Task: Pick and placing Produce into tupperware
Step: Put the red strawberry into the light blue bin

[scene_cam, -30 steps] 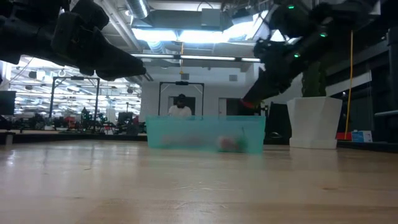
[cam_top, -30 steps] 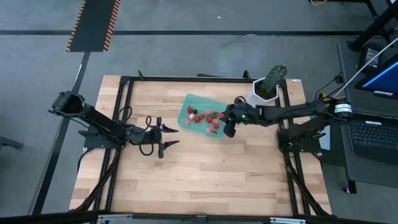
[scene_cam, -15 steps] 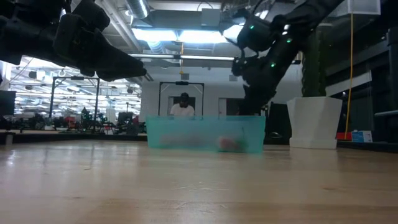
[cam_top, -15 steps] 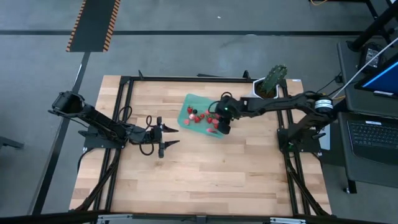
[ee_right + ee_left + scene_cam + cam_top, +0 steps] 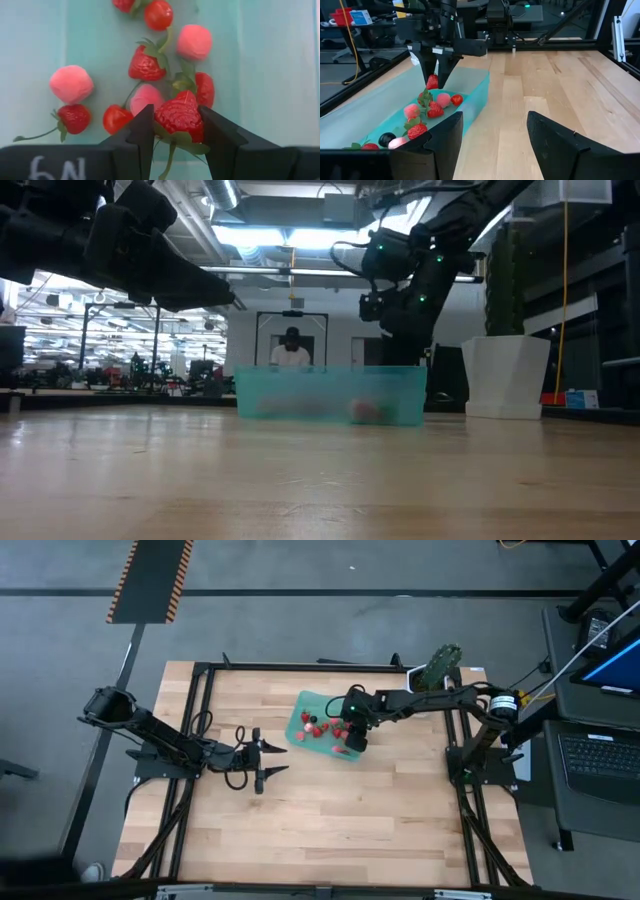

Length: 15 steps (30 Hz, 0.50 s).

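Overhead, pinching a red strawberry (image 5: 179,116) between right gripper (image 5: 175,131) fingers above the tupperware (image 5: 300,710), "6N" readable lower left, left gripper (image 5: 270,759) spread.

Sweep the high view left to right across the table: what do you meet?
Left tool, open and apart from the rest → tupperware → right tool, holding a strawberry over it → potted cactus.
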### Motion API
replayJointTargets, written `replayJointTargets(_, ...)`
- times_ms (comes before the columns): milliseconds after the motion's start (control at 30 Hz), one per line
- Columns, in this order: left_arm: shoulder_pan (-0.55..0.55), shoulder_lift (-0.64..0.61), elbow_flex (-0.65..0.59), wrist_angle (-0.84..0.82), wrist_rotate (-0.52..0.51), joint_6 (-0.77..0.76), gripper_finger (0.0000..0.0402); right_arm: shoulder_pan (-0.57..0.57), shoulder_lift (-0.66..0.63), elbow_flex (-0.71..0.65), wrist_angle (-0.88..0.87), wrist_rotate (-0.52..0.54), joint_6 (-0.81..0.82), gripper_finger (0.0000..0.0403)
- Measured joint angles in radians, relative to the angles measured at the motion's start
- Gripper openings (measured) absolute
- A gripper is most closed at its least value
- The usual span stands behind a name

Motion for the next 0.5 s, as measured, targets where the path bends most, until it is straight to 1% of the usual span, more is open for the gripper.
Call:
replayJointTargets(300, 0.0, 0.0, 0.0, 0.0, 0.0, 0.0, 0.0215, -0.001, 0.001, 0.0, -0.003, -0.023, 0.003, 0.0136)
replayJointTargets(433, 0.0, 0.0, 0.0, 0.0, 0.0, 0.0, 0.0215, -0.001, 0.001, 0.0, -0.003, -0.023, 0.03, 0.0182)
replayJointTargets(500, 0.0, 0.0, 0.0, 0.0, 0.0, 0.001, 0.0215, -0.001, 0.001, 0.0, -0.005, -0.024, 0.026, 0.0195)
